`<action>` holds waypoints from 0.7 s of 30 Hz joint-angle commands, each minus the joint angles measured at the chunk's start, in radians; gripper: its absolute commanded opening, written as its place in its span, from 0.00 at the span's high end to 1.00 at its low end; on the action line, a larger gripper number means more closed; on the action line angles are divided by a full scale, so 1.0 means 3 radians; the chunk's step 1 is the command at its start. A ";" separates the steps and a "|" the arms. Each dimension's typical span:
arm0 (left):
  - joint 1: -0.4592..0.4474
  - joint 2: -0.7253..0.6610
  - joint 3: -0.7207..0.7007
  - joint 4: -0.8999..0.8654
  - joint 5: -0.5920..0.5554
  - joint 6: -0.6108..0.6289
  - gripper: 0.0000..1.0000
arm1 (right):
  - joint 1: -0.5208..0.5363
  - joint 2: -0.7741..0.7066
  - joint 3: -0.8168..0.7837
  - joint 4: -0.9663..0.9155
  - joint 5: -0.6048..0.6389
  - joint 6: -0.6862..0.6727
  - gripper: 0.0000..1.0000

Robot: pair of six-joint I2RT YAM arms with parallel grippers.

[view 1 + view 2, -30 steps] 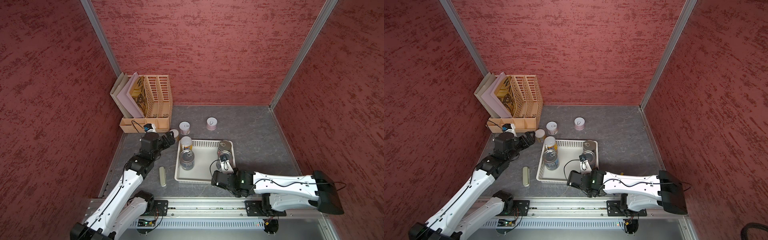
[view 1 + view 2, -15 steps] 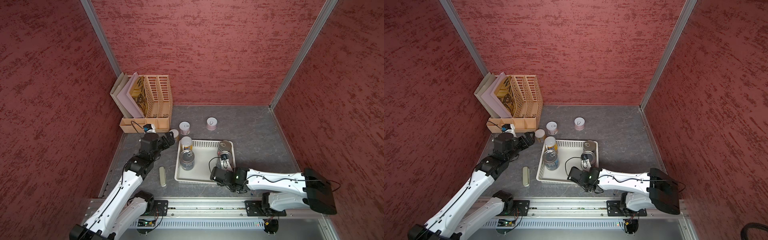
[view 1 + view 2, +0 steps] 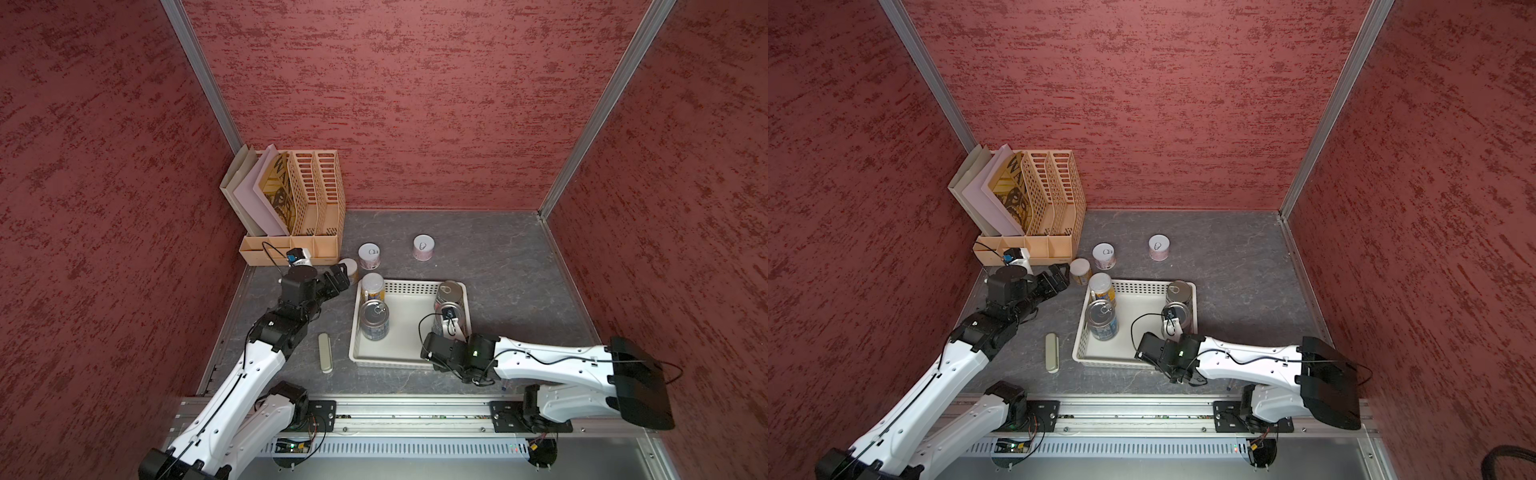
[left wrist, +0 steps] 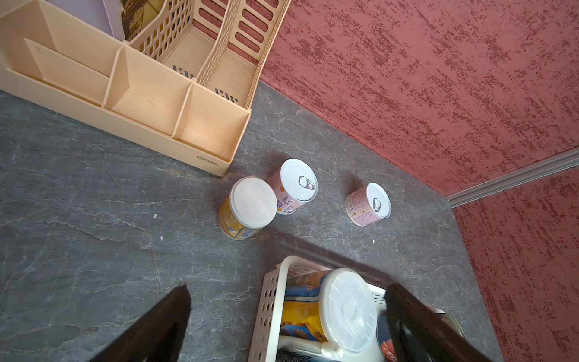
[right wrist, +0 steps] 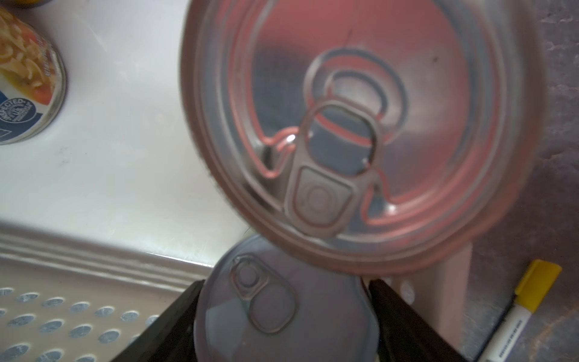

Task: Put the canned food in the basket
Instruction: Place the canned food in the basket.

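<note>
Canned food (image 3: 375, 321) stands part-sorted: four cans upright in the white basket (image 3: 403, 337), three more on the table (image 3: 498, 270) beyond it. The next pick looks to be the small yellow can (image 3: 349, 268). It is upright, long axis vertical, and lies just ahead of the left end effector (image 3: 338, 277), toward the back wall and slightly to the robot's right, off the front corner of the tan file organizer (image 3: 309, 199). That end effector is spread to its widest and holds nothing. The left arm is clearly the nearer one, since the right arm is folded low over the basket's near right corner. One pink tin (image 3: 370, 255) stands just beside the yellow can, a second pink tin (image 3: 423, 247) well apart from both.

In both top views the yellow can appears almost against the left fingertips. The left wrist view shows bare table between them, and shows the can overlapping the first tin, so contact cannot be ruled out. Only the right wrist view shows a fifth can (image 5: 282, 307), hidden from above by the arm and flanked by the right end effector (image 5: 285, 282) at the basket's near wall. Whether those fingers (image 5: 163, 332) grip its lid or stand just clear cannot be told. That view also shows a yellow-capped marker (image 5: 517, 310) on the table outside the basket.
</note>
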State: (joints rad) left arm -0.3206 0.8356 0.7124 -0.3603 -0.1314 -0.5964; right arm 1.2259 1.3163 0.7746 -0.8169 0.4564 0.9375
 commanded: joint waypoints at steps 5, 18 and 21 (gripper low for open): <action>0.0000 0.0049 0.0007 -0.0008 0.0032 0.0002 0.00 | 0.0009 0.0038 0.0143 -0.0629 0.0085 -0.0094 0.09; 0.0016 0.0325 0.0124 -0.0062 0.0053 0.0023 0.00 | 0.0020 -0.0110 0.0469 -0.0986 0.0203 -0.0208 0.02; 0.0031 0.0463 0.0181 -0.0079 0.0065 0.0027 0.00 | 0.0025 -0.0273 0.0497 -0.0990 0.0149 -0.0305 0.02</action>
State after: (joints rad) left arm -0.3187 0.9516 0.7288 -0.3828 -0.1238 -0.5957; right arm 1.2297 1.2869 0.8879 -1.0718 0.4862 0.8772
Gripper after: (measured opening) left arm 0.997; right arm 0.984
